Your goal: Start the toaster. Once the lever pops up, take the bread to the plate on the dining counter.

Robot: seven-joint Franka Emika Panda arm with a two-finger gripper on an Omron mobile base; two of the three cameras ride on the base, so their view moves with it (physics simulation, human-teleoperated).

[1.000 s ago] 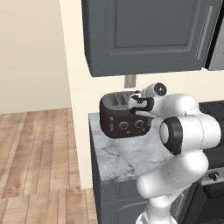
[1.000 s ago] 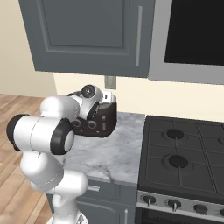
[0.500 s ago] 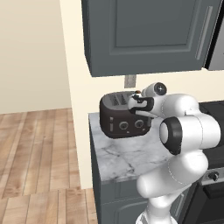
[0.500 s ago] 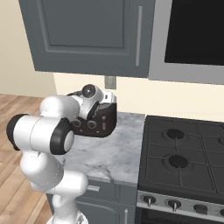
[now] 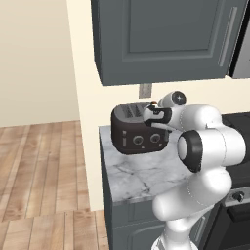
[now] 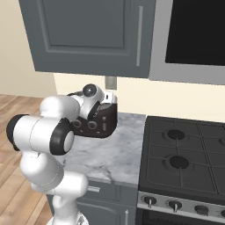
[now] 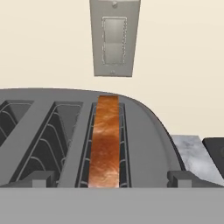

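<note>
The dark grey toaster [image 5: 138,131] [image 6: 97,124] [image 7: 151,131] stands at the back of a narrow marble-topped cabinet [image 5: 139,172]. A brown slice of bread [image 7: 106,140] stands on edge in its right-hand slot, and the slot beside it looks empty. My gripper [image 7: 111,179] [image 5: 149,115] [image 6: 107,100] hovers open just above the toaster's top at that end. Its fingertips [image 7: 41,178] straddle the bread slot and hold nothing. The plate and the dining counter are out of view.
A wall outlet plate [image 7: 115,37] [image 5: 145,90] sits on the cream wall just behind the toaster. Dark grey upper cabinets [image 5: 161,39] hang close overhead. A black gas stove [image 6: 184,154] adjoins the cabinet on the right, with a microwave [image 6: 197,35] above. Wood floor [image 5: 39,166] lies left.
</note>
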